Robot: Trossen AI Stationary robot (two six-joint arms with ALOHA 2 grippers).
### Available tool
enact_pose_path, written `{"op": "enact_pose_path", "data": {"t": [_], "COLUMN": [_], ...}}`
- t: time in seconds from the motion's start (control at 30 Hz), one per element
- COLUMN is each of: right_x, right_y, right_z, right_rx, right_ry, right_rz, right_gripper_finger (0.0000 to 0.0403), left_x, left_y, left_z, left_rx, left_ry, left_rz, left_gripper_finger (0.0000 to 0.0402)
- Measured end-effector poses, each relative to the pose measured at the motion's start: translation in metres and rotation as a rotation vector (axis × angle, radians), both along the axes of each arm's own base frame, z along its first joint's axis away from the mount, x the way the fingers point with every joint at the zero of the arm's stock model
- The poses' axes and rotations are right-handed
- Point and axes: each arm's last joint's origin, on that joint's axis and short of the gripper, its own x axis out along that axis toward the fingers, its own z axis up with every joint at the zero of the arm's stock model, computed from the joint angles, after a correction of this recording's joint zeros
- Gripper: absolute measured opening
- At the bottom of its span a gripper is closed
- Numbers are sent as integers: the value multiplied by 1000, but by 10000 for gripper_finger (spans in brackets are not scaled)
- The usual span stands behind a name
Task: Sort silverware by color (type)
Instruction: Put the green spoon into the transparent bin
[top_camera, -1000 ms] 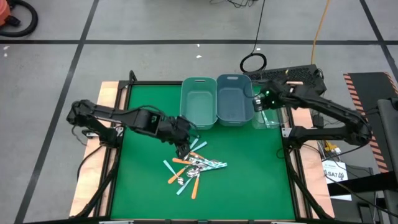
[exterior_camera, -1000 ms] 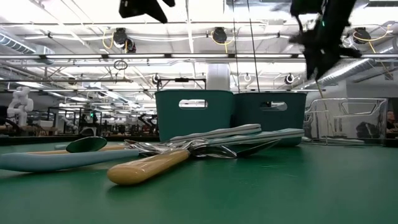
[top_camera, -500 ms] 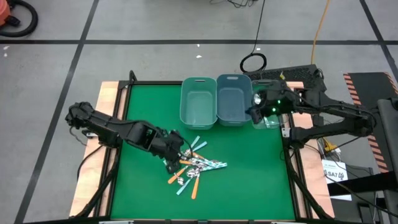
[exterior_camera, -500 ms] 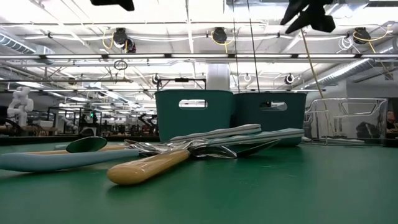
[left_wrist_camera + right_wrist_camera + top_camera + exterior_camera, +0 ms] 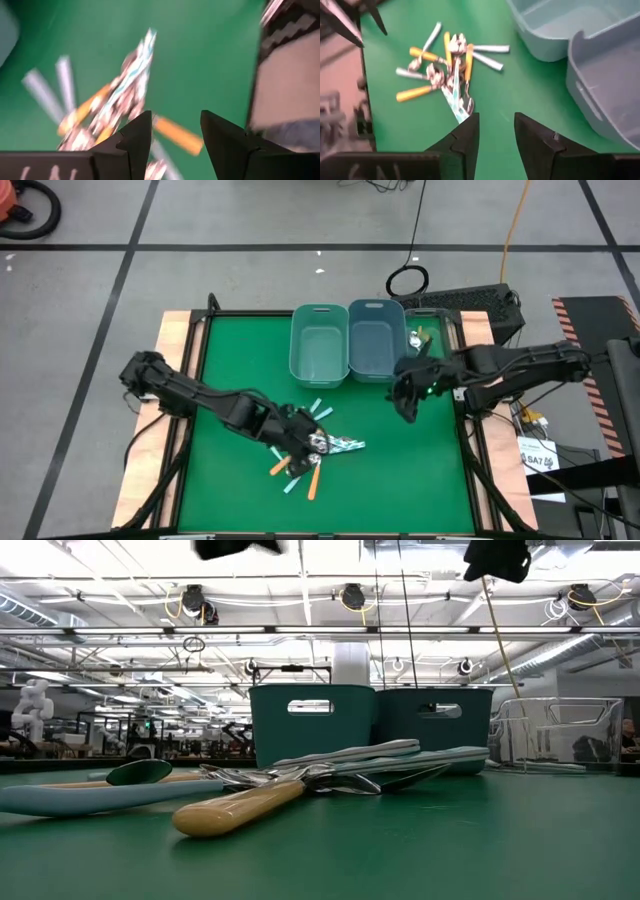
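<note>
I can read no words anywhere around me. A white tag beside my desk carries print too small to read.

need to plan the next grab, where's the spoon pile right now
In the high view the spoon pile lies mid-table, in front of the two bins, under the left claw.

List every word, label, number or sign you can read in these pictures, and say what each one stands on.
"SA7": partly legible on the white paper label lying on the floor off the table's right edge; its smaller print is too small to read.
White marks on the left wrist's black housing: cut off, unreadable.
White marks on the right wrist's black housing: cut off, unreadable.
Nothing else carries text.
</note>
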Motion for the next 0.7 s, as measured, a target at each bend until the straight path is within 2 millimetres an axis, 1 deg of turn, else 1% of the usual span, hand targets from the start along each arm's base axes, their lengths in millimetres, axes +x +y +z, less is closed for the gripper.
{"op": "enact_pose_path", "data": {"t": [0.1, 0.17, 0.23, 0.33, 0.47, 0.53, 0.7], "right_x": [2, -3, -8, -17, -26, -29, -37], "right_y": [8, 13, 17, 22, 24, 24, 28], "right_z": [-6, -9, -10, -10, -6, -5, 0], "right_rx": [-4, -12, -24, -59, -97, -100, -65], "right_ry": [49, 98, 131, 166, 158, 148, 119], "right_rz": [67, 96, 128, 193, 269, 282, 266], "right_gripper_finger": [119, 119, 119, 119, 119, 119, 119], "left_x": [17, 26, 31, 35, 34, 36, 40], "left_y": [-3, -5, -9, -13, -14, -15, -13], "left_z": [-6, -13, -22, -36, -48, -53, -64], "left_rx": [15, 65, 128, 183, 197, 228, 368], "left_ry": [-89, -123, -118, -78, -10, 3, 25], "left_rz": [-34, -96, -175, -249, -251, -239, -253], "left_gripper_finger": [177, 177, 177, 177, 177, 177, 177]}}
